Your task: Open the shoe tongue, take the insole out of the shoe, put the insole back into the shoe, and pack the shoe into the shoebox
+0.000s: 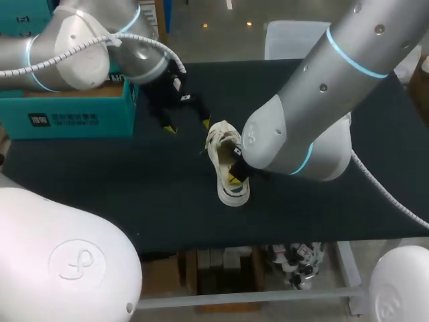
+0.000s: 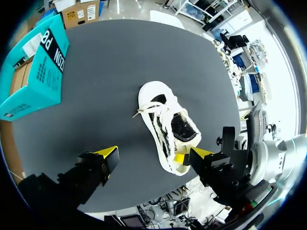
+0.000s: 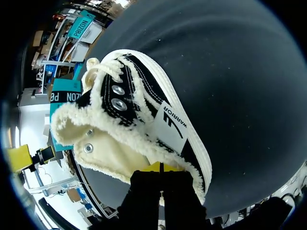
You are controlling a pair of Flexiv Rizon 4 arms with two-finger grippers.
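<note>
shoe (image 1: 220, 144) | upright on sole | long axis near–far | toe at far end

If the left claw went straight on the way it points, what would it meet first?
Probably the shoe, near its middle, lying ahead of the open left claw; depth is unclear, so it could meet the table beside it.
</note>
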